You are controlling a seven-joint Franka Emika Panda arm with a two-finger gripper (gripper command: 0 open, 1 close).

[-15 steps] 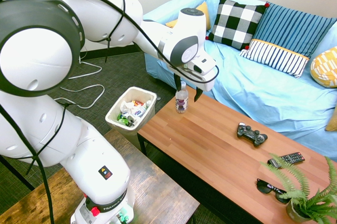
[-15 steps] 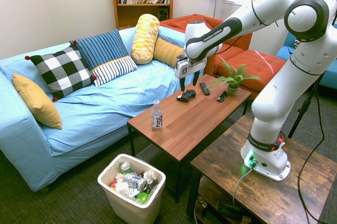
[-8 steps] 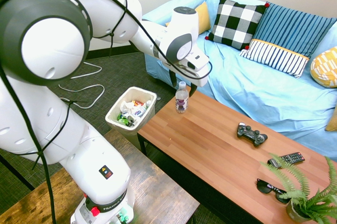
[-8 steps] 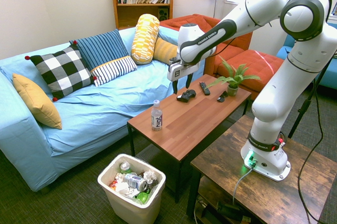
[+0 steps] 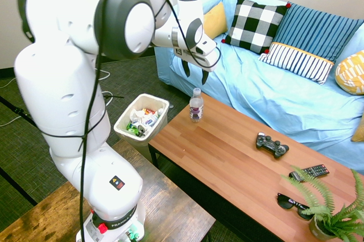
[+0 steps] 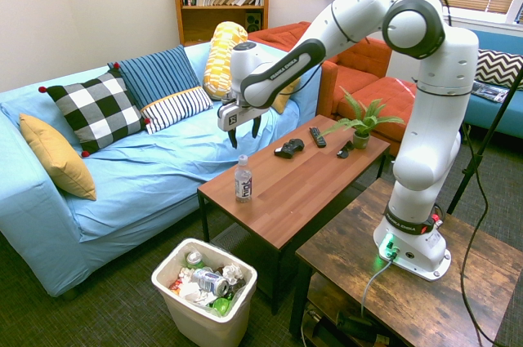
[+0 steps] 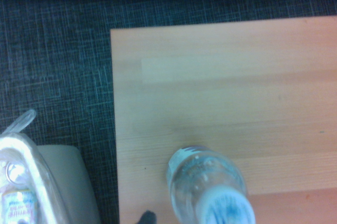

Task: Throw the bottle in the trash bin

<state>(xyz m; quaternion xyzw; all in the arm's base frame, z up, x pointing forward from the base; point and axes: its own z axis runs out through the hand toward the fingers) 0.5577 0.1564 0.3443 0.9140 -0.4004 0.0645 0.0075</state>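
In the first exterior view, a Franka gripper (image 5: 195, 73) hovers with its jaws parted and nothing between them, while a clear plastic bottle (image 5: 196, 105) stands upright near the coffee table's (image 5: 227, 145) end. The second exterior view shows the filled wastebasket (image 6: 204, 314) on the floor near that end. In the wrist view, the bottle's white cap (image 7: 226, 206) faces the camera.

Living-room items around surface (image 5: 239, 156).
Controller (image 5: 272, 145), remote (image 5: 309, 172), sunglasses (image 5: 294, 205) and potted fern (image 5: 327, 213) lower right; light-blue sofa (image 5: 261, 91) upper right, with pillows (image 5: 256, 24).
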